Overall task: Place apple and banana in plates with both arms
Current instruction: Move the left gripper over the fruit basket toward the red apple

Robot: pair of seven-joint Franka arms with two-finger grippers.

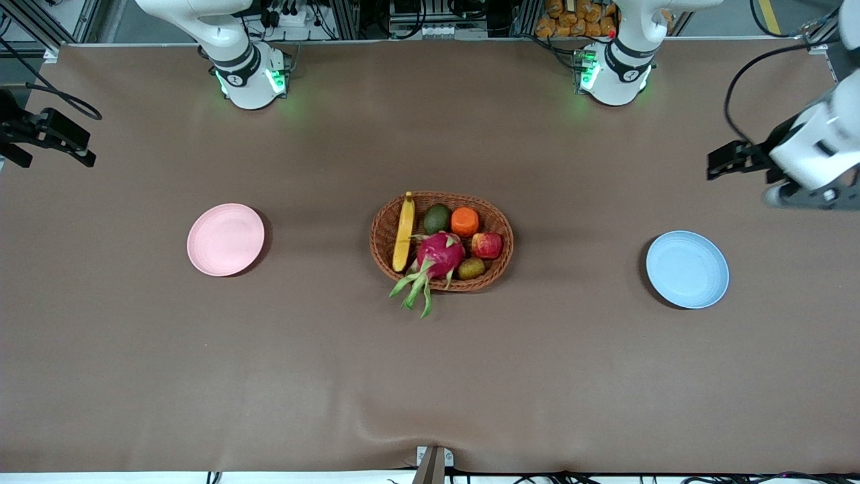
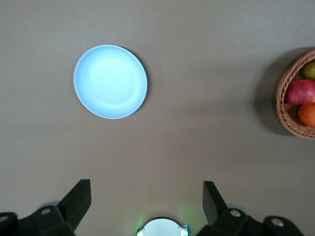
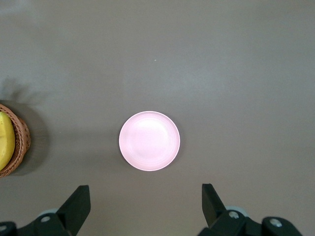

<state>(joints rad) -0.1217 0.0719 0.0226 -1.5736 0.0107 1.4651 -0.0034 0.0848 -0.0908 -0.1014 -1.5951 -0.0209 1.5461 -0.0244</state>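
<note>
The red apple (image 1: 487,245) and the yellow banana (image 1: 404,232) lie in a brown wicker basket (image 1: 380,250) at the table's middle. The pink plate (image 1: 225,239) sits toward the right arm's end and the blue plate (image 1: 687,269) toward the left arm's end; both are empty. My left gripper (image 2: 146,192) is open and empty, high over bare table beside the blue plate (image 2: 110,81), with the apple (image 2: 300,92) at the view's edge. My right gripper (image 3: 146,194) is open and empty, high over bare table beside the pink plate (image 3: 149,140); the banana (image 3: 5,140) just shows.
The basket also holds a pink dragon fruit (image 1: 438,257), an orange fruit (image 1: 465,221), an avocado (image 1: 437,218) and a small brownish-green fruit (image 1: 471,268). The arms' green-lit bases (image 1: 250,81) (image 1: 613,75) stand along the table's edge farthest from the front camera.
</note>
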